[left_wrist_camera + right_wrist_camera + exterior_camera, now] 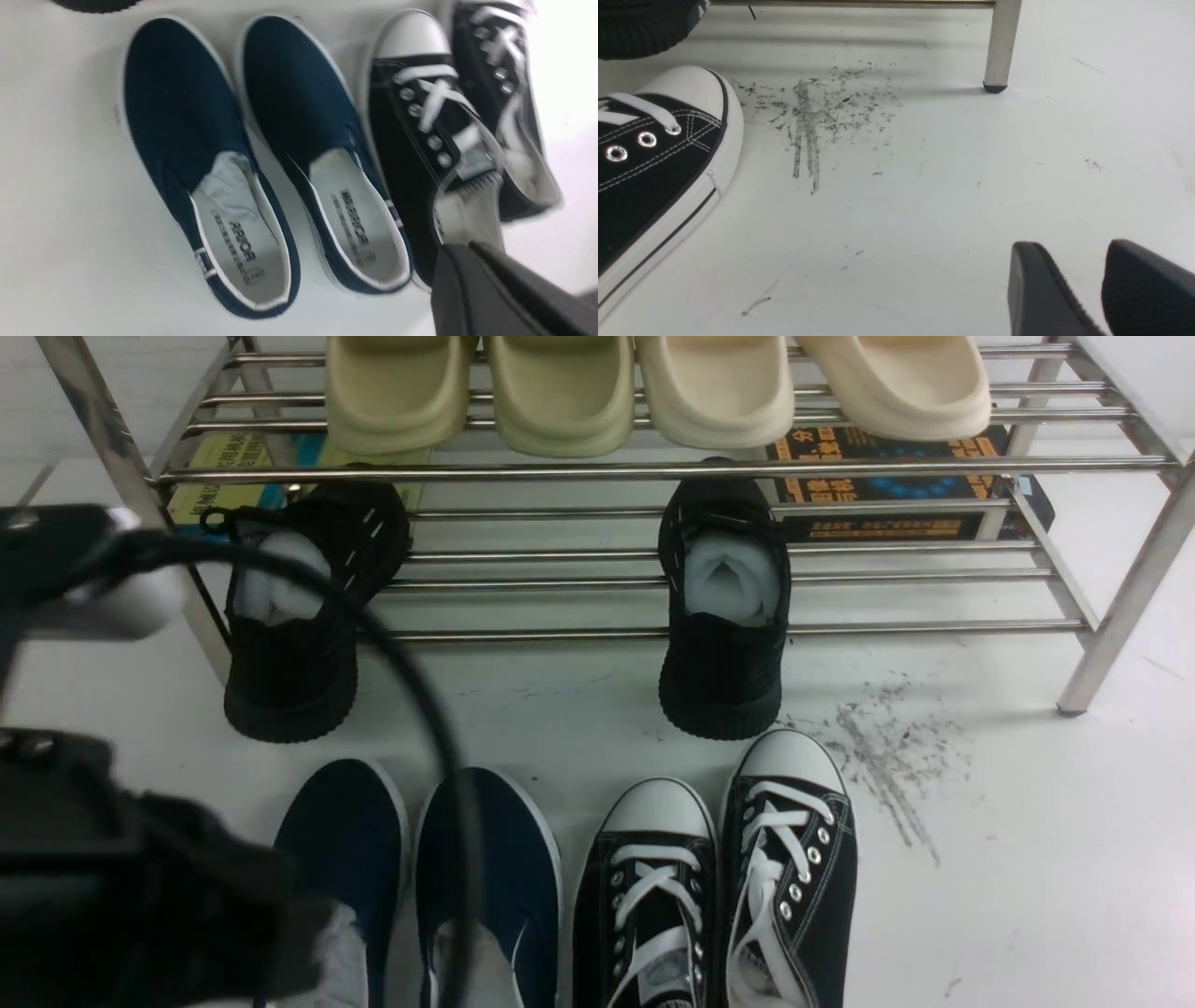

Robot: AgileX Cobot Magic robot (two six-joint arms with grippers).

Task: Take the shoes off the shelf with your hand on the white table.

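So the navy slip-ons [504, 868] are already sitting side by side on the white counter [1027, 859], lower left of the front view, toes pointing at the shelf [653, 471] and clear of its bars. To me it looks like the placing step is wrapping up.

The left fingers [486, 289] are clenched on nothing, hanging near the heel end of the pair. The right fingers [1041, 289] are sitting parted and empty over bare counter, not far from the scuff marks [808, 121].

Next move, I'm guessing, is just lifting the left arm away without catching a heel.

Stuff crowding it:
- The black lace-ups [794, 896] are lying right beside the navy pair.
- Two black knit sneakers [724, 644] are tipping off the lower tier.
- Cream slides [653, 392] are lining the top tier.
- A black cable [453, 737] is looping across the left of the frame.
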